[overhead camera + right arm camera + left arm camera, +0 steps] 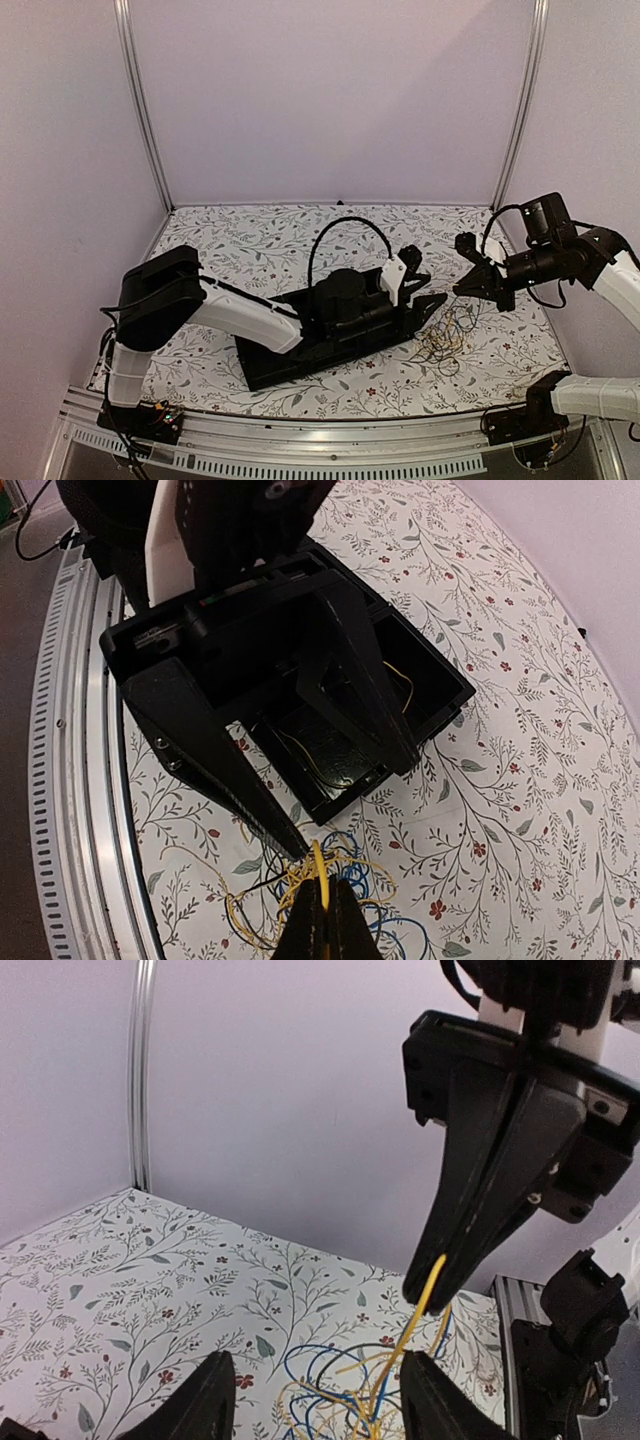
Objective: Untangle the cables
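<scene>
The cables (446, 340) lie in a loose yellow, blue and black tangle on the flowered table, right of centre. My right gripper (460, 291) hangs just above the heap, shut on one yellow cable (421, 1308) that runs taut down into the tangle (340, 1390). The right wrist view shows its fingertips (322, 885) pinching that yellow strand (318, 858). My left gripper (318, 1360) is open, one finger on either side of the heap, and the raised yellow cable passes close to its right finger (440, 1400). From the right wrist the left fingers (235, 775) stand wide apart over the tangle.
A shallow black box (270, 362) lies under the left arm, with a thin yellow wire (325, 765) inside it. The white enclosure walls and metal posts (143, 1070) ring the table. The metal rail (70, 780) marks the near edge.
</scene>
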Tool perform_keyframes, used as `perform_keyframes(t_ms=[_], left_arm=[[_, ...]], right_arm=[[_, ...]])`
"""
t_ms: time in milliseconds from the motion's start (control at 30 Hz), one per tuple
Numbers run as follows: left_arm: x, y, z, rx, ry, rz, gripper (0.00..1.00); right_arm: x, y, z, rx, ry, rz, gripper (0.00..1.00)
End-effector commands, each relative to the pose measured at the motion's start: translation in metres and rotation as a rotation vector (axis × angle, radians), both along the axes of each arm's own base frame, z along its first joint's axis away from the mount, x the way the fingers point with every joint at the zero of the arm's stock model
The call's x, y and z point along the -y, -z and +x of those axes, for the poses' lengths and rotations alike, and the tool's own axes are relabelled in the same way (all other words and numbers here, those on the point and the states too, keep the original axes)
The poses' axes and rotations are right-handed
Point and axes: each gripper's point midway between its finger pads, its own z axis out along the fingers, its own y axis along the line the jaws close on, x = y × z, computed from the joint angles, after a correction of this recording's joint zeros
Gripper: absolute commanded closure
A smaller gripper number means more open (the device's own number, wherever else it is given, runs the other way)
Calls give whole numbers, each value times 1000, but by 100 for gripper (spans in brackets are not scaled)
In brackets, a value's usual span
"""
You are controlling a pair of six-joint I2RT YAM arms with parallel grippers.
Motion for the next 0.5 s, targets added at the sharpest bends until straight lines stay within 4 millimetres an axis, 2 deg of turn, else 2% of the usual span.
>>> perform_keyframes(t_ms=[0,167,200,333,367,400,467], left_arm=[[14,-30,-7,56,41,-47,49],[24,-20,-3,27,42,-12,63],[24,-20,-2,25,41,-10,68],[26,-20,4,15,15,11,99],[25,-21,5,13,5,14,100],[24,-23,8,8,-11,16,100],[19,-26,10,-2,-32,14,100]], right_arm=[[1,-1,-2,-6,9,20,100],[-1,-1,-1,-11,9,31,100],[-1,-1,-1,-9,11,30,100],[0,3,4,3,28,23,100],[2,4,7,17,40,18,100],[3,6,12,30,57,9,97],[7,15,23,60,102,-13,79]])
